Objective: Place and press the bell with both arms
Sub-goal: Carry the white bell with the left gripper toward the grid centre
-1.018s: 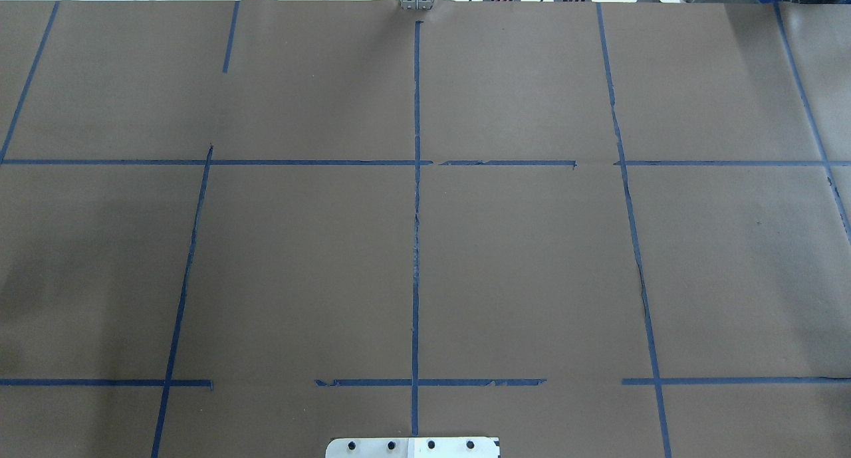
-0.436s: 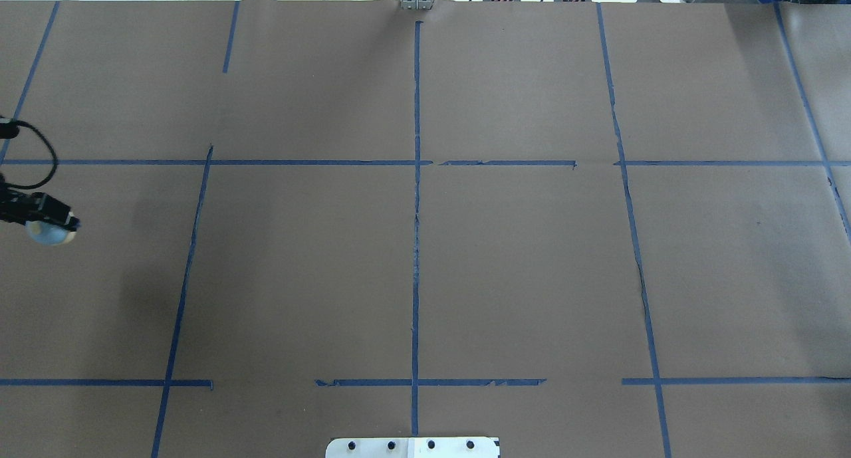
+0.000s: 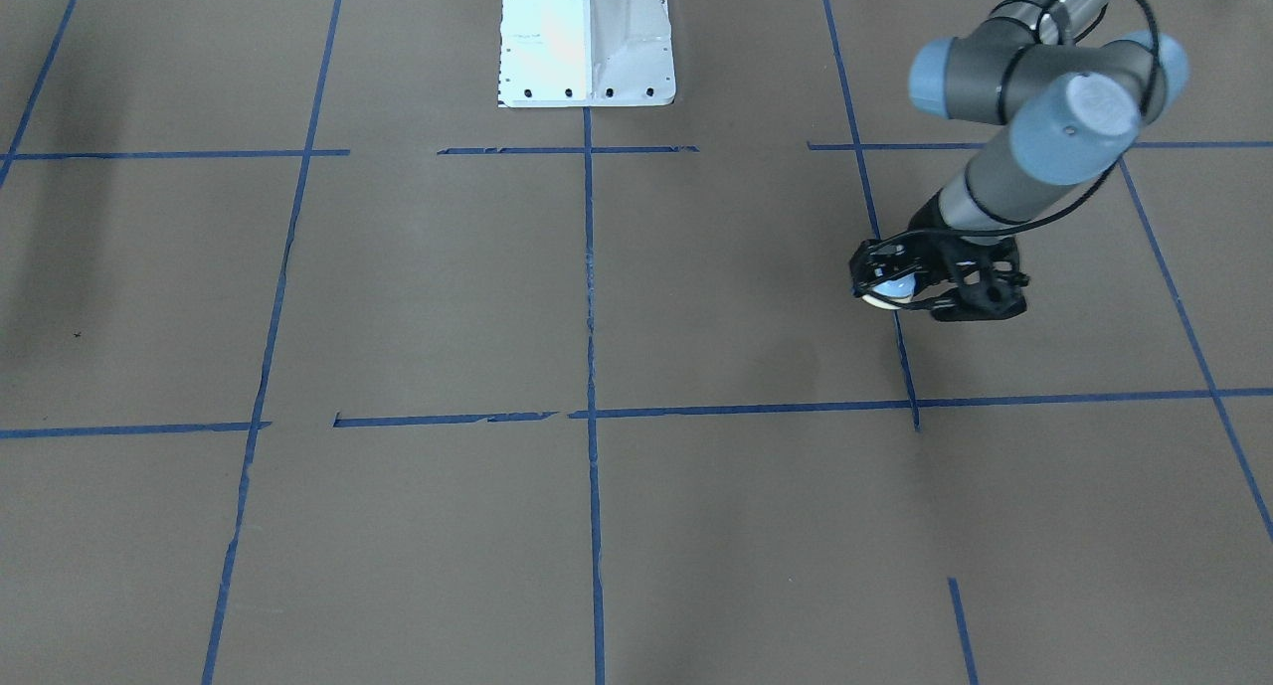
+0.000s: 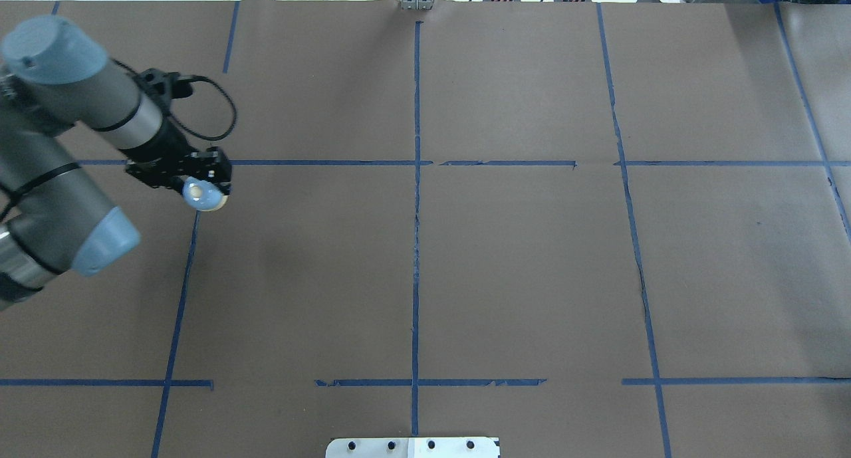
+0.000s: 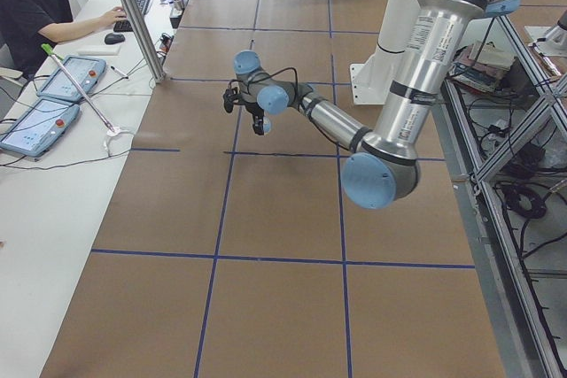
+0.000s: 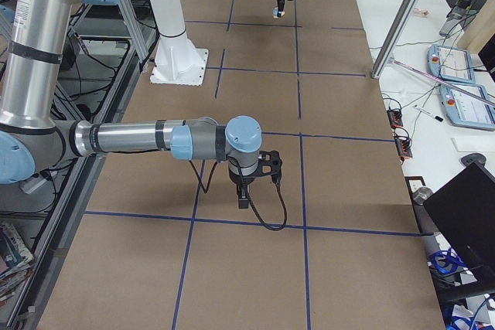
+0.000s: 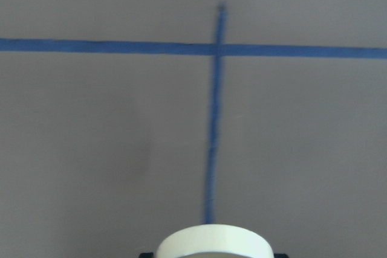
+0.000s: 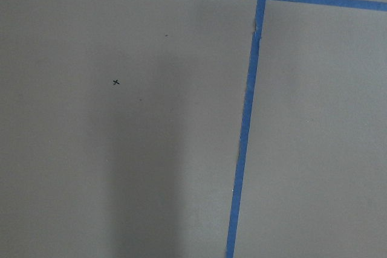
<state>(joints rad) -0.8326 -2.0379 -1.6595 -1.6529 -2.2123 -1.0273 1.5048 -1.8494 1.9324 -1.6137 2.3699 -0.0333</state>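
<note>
The bell (image 4: pixel 206 197) is light blue with a cream base ring and a cream button. My left gripper (image 4: pixel 203 191) is shut on it and holds it tilted above the brown table, near a blue tape crossing. It also shows in the front-facing view (image 3: pixel 888 289), in the left gripper (image 3: pixel 900 289). The left wrist view shows only its cream base ring (image 7: pixel 213 243). My right gripper (image 6: pixel 244 199) shows only in the exterior right view, well above the table with nothing beside it. I cannot tell whether it is open or shut.
The white pedestal (image 3: pixel 587 39) stands at the robot's edge of the table. Blue tape lines (image 4: pixel 416 245) cross the brown paper. An operator (image 5: pixel 35 6) sits at a side bench with teach pendants (image 5: pixel 40 104) and a metal post (image 5: pixel 133 15).
The left arm has come in from the view's left edge with the bell in its gripper, and has moved right and slightly farther out over the table.
</note>
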